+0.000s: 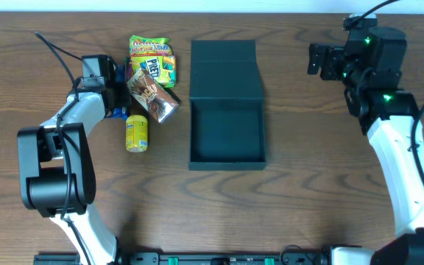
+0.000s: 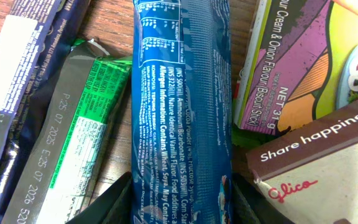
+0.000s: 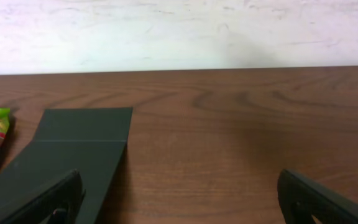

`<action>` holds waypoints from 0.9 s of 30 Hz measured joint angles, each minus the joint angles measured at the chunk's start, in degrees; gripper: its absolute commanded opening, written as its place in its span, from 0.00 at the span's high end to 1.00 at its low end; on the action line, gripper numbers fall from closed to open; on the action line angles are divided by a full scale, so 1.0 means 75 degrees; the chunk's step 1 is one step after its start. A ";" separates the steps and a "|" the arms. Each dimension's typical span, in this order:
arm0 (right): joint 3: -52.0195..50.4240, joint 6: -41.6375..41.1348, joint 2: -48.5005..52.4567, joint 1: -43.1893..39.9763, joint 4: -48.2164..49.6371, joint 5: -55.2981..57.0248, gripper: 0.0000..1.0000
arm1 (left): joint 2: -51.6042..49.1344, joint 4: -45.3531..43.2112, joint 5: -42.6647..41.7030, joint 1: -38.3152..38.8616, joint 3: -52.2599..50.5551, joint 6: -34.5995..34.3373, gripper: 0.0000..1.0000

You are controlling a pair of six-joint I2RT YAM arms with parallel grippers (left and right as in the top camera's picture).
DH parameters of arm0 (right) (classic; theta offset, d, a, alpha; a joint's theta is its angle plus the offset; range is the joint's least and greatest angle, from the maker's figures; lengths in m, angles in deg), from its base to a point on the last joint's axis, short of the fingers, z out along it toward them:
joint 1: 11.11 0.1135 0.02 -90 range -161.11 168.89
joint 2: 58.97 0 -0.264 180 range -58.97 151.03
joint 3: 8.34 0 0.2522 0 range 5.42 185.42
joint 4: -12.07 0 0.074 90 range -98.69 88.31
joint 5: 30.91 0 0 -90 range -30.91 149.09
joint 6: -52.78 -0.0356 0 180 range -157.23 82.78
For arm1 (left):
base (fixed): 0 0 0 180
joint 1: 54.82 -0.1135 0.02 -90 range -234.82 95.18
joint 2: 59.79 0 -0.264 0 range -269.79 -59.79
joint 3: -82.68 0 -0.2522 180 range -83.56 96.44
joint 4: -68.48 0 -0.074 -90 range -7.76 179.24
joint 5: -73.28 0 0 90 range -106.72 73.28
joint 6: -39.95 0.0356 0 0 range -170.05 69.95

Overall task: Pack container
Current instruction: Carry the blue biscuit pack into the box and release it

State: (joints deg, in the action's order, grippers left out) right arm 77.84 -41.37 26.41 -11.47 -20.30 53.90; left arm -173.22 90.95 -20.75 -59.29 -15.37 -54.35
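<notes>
The container (image 1: pixel 227 134) is a dark teal box lying open at the table's middle, its flap lid (image 1: pixel 225 70) folded flat behind it. Nothing lies inside it. My left gripper (image 1: pixel 113 94) is down in the snack pile to the left of it. In the left wrist view, the left gripper (image 2: pixel 182 208) has both dark fingers (image 2: pixel 114 202) pressed against the sides of a long blue snack pack (image 2: pixel 182 93). My right gripper (image 1: pixel 316 59) hovers open at the back right, clear of the container. The right gripper (image 3: pixel 179 199) holds nothing, and the lid (image 3: pixel 73 149) shows at its left.
Around the blue pack lie a green-and-black bar (image 2: pixel 73 137), a dark wrapper (image 2: pixel 17 81), a purple biscuit-stick box (image 2: pixel 297 62) and a brown Glico box (image 2: pixel 322 168). A yellow-green bag (image 1: pixel 152 51) and a yellow can (image 1: pixel 137 133) sit beside the pile.
</notes>
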 measured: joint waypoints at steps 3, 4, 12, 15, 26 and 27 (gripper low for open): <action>0.0000 0.0000 0.0000 0.0000 0.0006 0.0000 0.01 | 0.0140 0.0023 0.0023 0.0000 0.0000 -0.0003 0.86; 0.0000 0.0000 0.0000 0.0000 0.0006 0.0000 0.01 | 0.0221 0.0023 0.0032 0.0000 0.0000 -0.0006 0.87; 0.0000 0.0000 0.0000 0.0000 0.0032 0.0000 0.01 | 0.0874 0.0026 0.0085 -0.0003 0.0000 -0.0026 0.94; 0.0000 0.0000 0.0003 0.0000 0.0029 0.0093 0.01 | 0.1116 0.0050 0.0085 0.0006 0.0000 -0.0055 0.95; 0.0000 -0.0082 0.0003 -0.0079 -0.0026 0.0256 0.01 | 0.3252 0.0935 0.0134 0.1504 0.0000 -0.0635 0.94; 0.0000 -0.0073 0.0000 -0.0079 -0.0029 0.0242 0.01 | 0.3316 0.1084 0.0146 0.1839 0.0000 -0.0729 0.94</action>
State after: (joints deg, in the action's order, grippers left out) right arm 77.84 -41.91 26.41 -12.06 -20.52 55.71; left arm -148.35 99.08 -19.66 -45.50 -15.37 -59.81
